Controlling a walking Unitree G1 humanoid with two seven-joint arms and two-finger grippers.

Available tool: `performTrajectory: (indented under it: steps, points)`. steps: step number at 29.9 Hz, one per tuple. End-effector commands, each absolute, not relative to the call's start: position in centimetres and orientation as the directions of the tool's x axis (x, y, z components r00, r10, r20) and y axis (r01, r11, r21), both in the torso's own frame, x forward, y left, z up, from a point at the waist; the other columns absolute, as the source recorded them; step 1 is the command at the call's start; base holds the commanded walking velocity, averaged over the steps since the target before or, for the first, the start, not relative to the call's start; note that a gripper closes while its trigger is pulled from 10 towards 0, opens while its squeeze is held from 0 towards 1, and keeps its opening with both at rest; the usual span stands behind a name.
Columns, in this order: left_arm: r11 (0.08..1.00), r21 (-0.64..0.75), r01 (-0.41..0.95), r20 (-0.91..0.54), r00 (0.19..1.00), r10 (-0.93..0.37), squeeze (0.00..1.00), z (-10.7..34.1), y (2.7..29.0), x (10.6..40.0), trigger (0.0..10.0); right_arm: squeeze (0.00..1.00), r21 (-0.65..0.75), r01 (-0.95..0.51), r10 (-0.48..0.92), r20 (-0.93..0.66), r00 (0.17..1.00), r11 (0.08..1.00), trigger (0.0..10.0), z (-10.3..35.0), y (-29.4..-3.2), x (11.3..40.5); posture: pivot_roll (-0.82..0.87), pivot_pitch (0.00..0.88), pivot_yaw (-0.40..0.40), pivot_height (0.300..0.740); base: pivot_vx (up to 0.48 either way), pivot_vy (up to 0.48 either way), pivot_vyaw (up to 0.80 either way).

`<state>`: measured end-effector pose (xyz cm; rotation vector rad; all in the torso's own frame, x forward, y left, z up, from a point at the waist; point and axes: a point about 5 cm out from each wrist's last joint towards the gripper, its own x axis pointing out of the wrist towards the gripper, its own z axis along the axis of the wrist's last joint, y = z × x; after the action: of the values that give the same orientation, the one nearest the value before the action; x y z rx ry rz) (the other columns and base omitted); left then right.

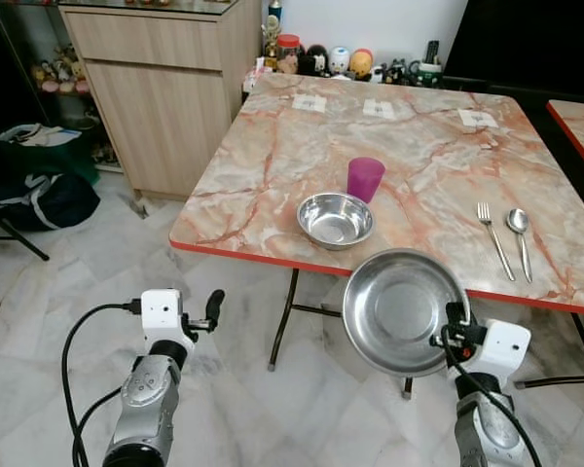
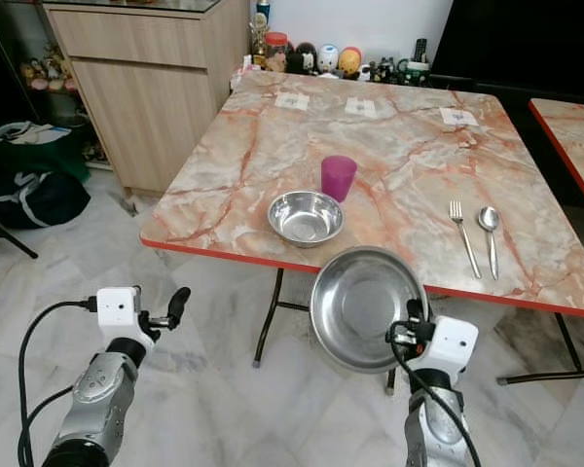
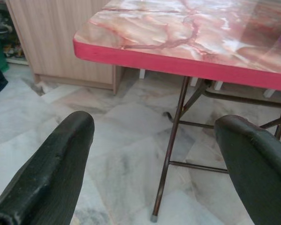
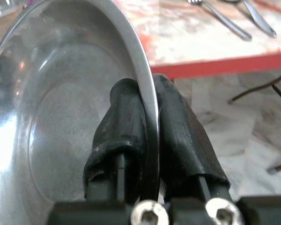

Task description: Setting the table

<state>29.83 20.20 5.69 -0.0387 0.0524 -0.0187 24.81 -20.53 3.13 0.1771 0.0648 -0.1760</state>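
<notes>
One steel plate [image 1: 397,309] hangs tilted before the table [image 1: 273,146] edge, its rim pinched between the clamped fingers of the right gripper [image 4: 147,140]. At ten o'clock of it sits a bowl [image 1: 336,219]. The left gripper [image 3: 154,154] hovers spread wide, empty.

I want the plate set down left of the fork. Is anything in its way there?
Nothing visible is. The right tool holds the plate by its rim, off the table's near edge. The marble between the bowl and the fork is bare.
</notes>
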Motion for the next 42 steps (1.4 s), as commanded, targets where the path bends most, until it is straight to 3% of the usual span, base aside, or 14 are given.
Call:
performTrajectory:
  steps: [1,4,9,15,28,42]
  points:
    - [0.999,-0.050,-0.020,-0.060,0.998,0.017,0.00,5.7,20.9,30.1,10.0,0.00,0.175,0.187,-0.179,-0.057,0.982,0.967,10.0,3.5,-20.7,24.7,-0.05,0.000,-0.030,0.740,0.000,0.000,0.00]
    - [0.996,-0.050,-0.068,-0.042,0.997,0.066,0.00,6.4,22.4,30.4,10.0,0.00,0.172,0.184,-0.177,-0.055,0.983,0.968,10.0,3.4,-20.5,24.2,-0.10,0.039,-0.028,0.740,0.000,0.000,0.00]
    - [0.994,-0.045,-0.102,-0.048,0.994,0.100,0.00,6.6,23.7,30.6,10.0,0.00,0.163,0.186,-0.183,-0.031,0.983,0.969,10.0,3.9,-20.7,23.9,-0.18,0.025,-0.053,0.740,0.000,0.000,0.00]
    - [0.999,-0.039,-0.036,-0.042,0.999,0.035,0.00,7.1,22.0,31.5,10.0,0.00,0.160,0.215,-0.215,-0.018,0.976,0.963,10.0,4.3,-21.8,24.3,-0.13,0.029,0.001,0.740,0.000,0.000,0.00]
    - [1.000,-0.002,0.002,-0.029,1.000,-0.002,0.00,6.0,22.1,28.9,10.0,0.00,0.195,0.182,-0.189,0.020,0.982,0.964,10.0,5.5,-20.9,26.7,0.00,0.000,-0.055,0.740,0.000,0.000,0.00]
    - [1.000,-0.004,-0.008,0.061,0.998,0.008,0.00,7.7,21.7,27.5,10.0,0.00,0.203,0.189,-0.202,0.049,0.978,0.961,10.0,5.5,-20.1,24.7,0.05,0.007,-0.066,0.740,0.000,0.000,0.00]
